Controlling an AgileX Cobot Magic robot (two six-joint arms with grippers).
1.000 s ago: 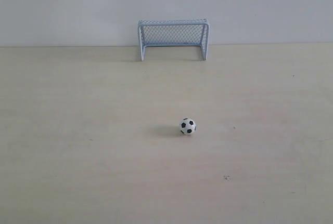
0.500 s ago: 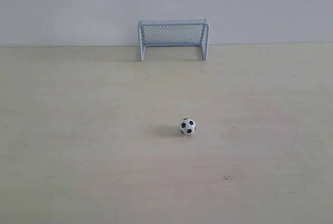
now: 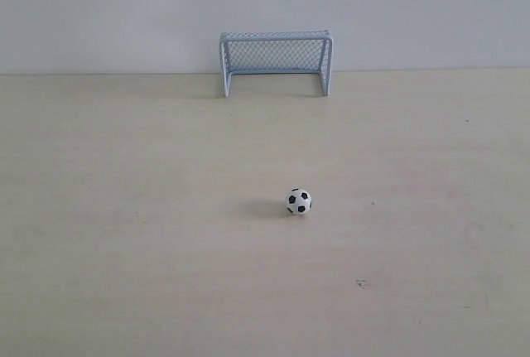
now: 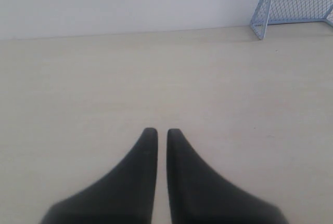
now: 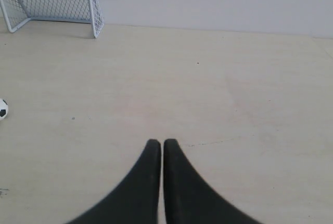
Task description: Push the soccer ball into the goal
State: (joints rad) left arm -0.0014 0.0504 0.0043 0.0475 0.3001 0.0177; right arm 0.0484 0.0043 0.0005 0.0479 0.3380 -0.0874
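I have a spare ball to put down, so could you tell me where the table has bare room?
Bare table lies around the soccer ball: the stretch between it and the goal, plus both flanks. Only the ball's spot and the goal's spot by the back wall are taken.

Seemingly a lab test bench rather than a home: a pale wood-grain tabletop (image 3: 124,274) meets a plain white wall (image 3: 431,9), staged with a toy goal (image 3: 276,52) and tiny soccer ball (image 3: 298,201).
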